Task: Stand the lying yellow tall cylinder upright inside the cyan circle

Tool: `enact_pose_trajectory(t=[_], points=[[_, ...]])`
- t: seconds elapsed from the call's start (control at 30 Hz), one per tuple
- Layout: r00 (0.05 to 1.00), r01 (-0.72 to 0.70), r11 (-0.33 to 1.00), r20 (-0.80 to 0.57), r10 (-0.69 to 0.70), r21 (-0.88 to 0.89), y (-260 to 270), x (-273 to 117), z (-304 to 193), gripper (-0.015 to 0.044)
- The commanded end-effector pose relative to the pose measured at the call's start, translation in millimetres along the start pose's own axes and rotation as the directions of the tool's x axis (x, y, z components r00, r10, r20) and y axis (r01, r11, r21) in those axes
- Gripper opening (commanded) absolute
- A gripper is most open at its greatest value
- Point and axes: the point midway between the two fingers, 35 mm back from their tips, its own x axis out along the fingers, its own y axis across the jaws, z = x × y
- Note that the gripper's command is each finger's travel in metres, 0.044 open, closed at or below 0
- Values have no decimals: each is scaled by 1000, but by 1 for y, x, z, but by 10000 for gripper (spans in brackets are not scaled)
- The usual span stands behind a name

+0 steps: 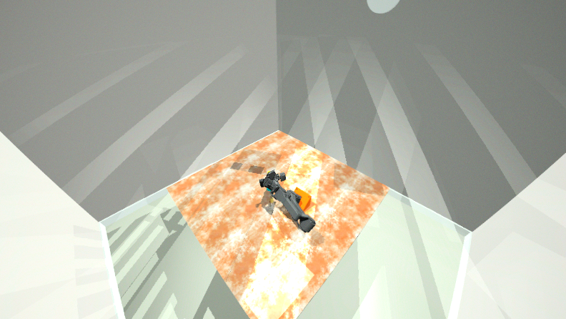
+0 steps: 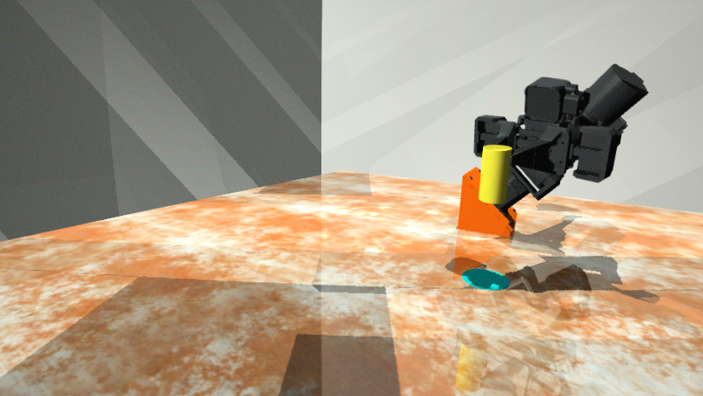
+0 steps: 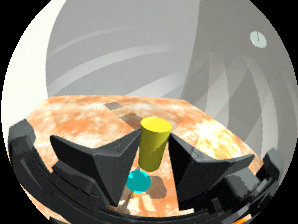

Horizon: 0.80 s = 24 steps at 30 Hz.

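Four items on my screens, listed by size.

1. Floor point(image 2: 196, 256): mottled orange-and-white surface, glossy, carrying shadows and a faint yellow reflection in the exterior view. Grey walls stand behind it.

2. Arm point(image 1: 291, 204): dark grey, stretched low across the floor in my top view. At its end the gripper point(image 3: 152, 163) is clenched on the yellow cylinder. In the wrist view I see the two dark fingers pressing the cylinder from either side, near its upper part.

3. Orange block point(image 2: 479, 211): wedge-shaped, standing on the floor directly behind the cylinder in the exterior view and just beside the arm in the top view point(image 1: 302, 197).

4. Yellow cylinder point(image 2: 495, 173): held in the air, close to upright with a slight lean, its flat top face visible. I see it clear of the floor, well above the surface. In the wrist view it rises between the fingers.

5. Cyan circle point(image 2: 485, 279): flat disc on the floor, partly under the arm's shadow. In the exterior view it lies below the cylinder and nearer the camera; in the wrist view it shows just below and left of the cylinder's base point(image 3: 139, 180). Nothing stands on it.
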Motion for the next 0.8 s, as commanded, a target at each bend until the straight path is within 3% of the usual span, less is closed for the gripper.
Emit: enact_pose_trajectory(t=[0.0, 0.77], points=[[999, -16, 1000, 33, 15, 20, 0, 0, 2, 105], [994, -60, 996, 97, 53, 63, 1, -1, 3, 105]])
